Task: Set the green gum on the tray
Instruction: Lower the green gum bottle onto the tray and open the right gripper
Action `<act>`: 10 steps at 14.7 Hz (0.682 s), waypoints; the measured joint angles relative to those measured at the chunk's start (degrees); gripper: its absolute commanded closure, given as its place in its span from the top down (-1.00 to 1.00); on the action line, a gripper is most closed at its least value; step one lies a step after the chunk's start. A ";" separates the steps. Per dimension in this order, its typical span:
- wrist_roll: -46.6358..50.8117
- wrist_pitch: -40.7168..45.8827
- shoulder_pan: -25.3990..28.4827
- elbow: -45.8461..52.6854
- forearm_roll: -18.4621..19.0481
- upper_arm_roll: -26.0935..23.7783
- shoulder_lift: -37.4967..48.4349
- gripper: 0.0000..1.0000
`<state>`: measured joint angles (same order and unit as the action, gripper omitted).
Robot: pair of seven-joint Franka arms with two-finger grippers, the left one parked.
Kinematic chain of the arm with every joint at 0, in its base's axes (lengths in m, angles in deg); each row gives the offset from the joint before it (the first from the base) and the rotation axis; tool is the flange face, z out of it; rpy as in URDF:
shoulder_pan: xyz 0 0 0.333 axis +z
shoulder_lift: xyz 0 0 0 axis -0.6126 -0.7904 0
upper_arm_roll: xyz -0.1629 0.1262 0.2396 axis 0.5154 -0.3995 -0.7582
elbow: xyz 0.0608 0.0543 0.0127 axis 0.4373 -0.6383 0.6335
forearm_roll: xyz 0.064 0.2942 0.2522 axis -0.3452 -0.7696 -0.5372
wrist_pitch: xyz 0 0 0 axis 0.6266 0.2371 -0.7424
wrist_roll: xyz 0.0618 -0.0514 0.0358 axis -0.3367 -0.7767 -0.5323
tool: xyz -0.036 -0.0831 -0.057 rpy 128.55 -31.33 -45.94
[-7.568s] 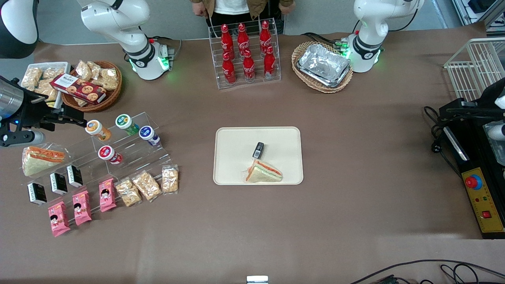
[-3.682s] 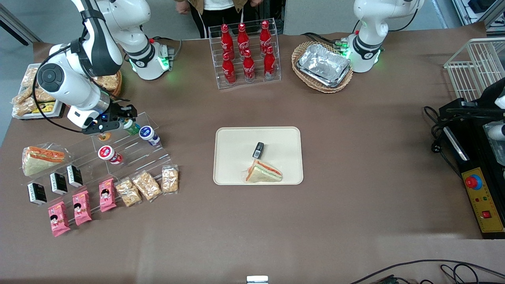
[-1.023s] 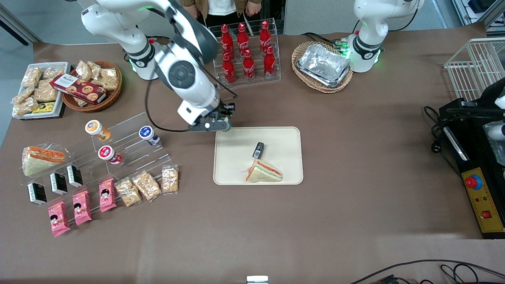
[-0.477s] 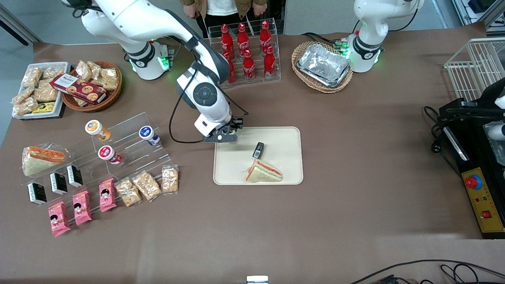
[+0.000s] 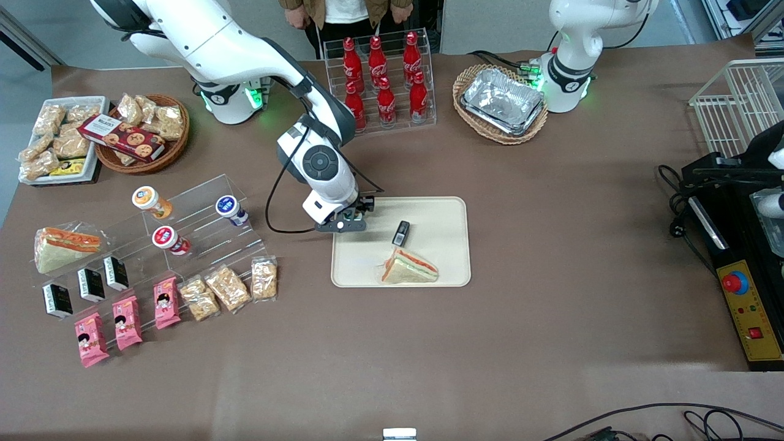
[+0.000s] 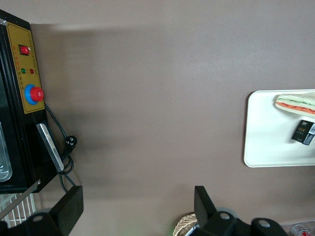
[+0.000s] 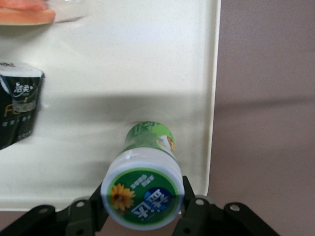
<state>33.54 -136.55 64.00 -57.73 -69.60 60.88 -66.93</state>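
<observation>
Green gum (image 7: 146, 186) now hangs low over the tray (image 5: 441, 269) corner, gripper (image 5: 350, 217) clamped on it, carried off the shelf — release looks next.

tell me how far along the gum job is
Done: the green gum is off the display rack and over the tray, near the corner farthest from the sandwich. In hand: the gripper is shut on the gum, which stands upright at or just above the tray floor. Left: open the gripper and pull away.
</observation>
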 measured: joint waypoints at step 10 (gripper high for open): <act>-4.14 6.19 -3.86 2.87 0.34 0.48 5.44 1.00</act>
<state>29.40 -130.36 60.14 -54.87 -69.26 61.36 -61.49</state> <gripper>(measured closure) 0.000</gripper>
